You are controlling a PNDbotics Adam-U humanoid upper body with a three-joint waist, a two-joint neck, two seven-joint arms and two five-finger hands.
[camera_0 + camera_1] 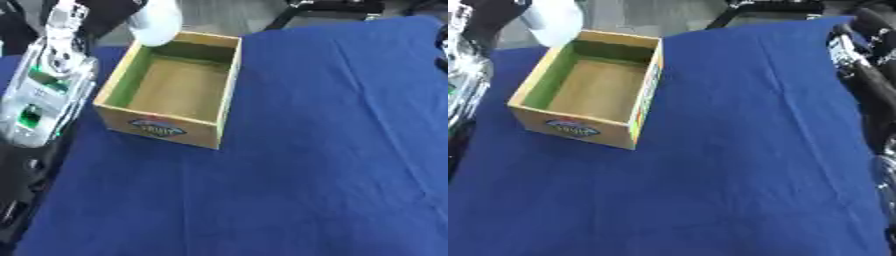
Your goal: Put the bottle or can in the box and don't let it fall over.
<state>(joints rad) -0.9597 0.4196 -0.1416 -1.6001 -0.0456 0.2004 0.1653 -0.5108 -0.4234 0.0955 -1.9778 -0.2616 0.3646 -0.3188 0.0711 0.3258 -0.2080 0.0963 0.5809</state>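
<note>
An open wooden box [171,88] with a coloured label on its near side stands on the blue cloth at the upper left, and its inside is bare. A white bottle [157,22] hangs over the box's far left corner, with only its rounded lower part in view. My left hand [107,12] is black and closes on the bottle from the left at the top edge. Its silver forearm [42,80] runs down the left side. My right hand [870,26] is a dark shape at the right edge, away from the box.
The blue cloth [306,150] covers the table, wide and flat to the right of and in front of the box. Dark stand legs [325,9] show beyond the far edge. My right arm [873,90] lies along the cloth's right side.
</note>
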